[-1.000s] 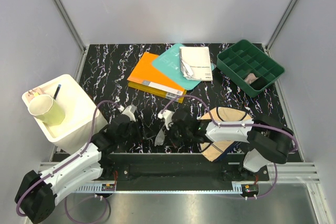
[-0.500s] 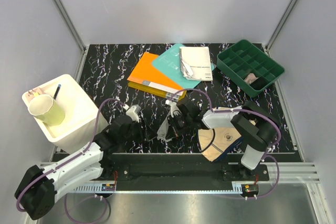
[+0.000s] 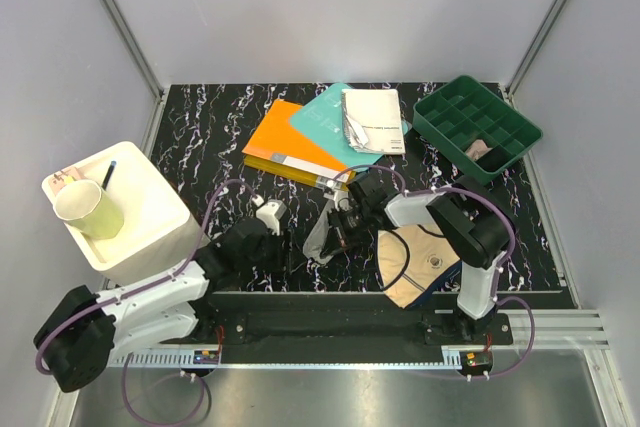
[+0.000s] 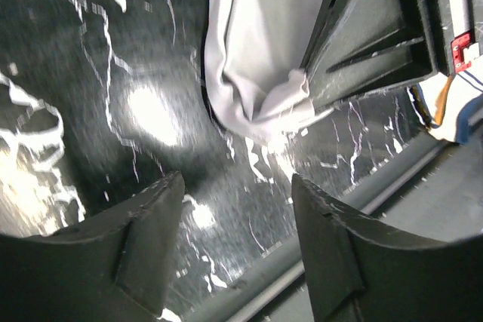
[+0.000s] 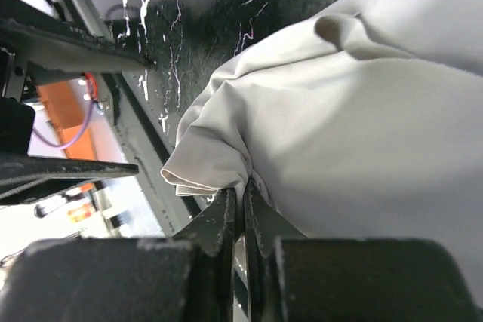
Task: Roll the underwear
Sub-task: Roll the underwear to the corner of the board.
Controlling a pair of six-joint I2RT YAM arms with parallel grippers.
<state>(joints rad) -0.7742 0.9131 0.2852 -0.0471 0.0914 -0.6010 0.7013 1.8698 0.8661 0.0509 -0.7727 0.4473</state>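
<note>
The grey underwear (image 3: 320, 239) hangs as a bunched strip near the table's front middle, pinched at a fold by my right gripper (image 3: 340, 227), which is shut on it. In the right wrist view the cloth (image 5: 362, 111) spreads above the closed gripper (image 5: 243, 190). My left gripper (image 3: 283, 245) stands open just left of the cloth. In the left wrist view its gripper (image 4: 235, 186) holds nothing, and the cloth's lower end (image 4: 260, 50) hangs beyond it over the black marbled table. The beige bag with navy edging (image 3: 420, 262) lies flat at the front right, under the right arm.
An orange book (image 3: 295, 147), a teal book (image 3: 325, 117) and a spiral notebook (image 3: 372, 119) lie at the back. A green compartment tray (image 3: 476, 127) sits back right. A white bin (image 3: 150, 197) with a cup (image 3: 88, 209) stands at the left. A metal rail (image 4: 302, 262) runs along the near edge.
My right gripper has carried the grey underwear away from the near edge, towards the back. My left gripper has shifted right towards the cloth and its jaws have spread a little.
</note>
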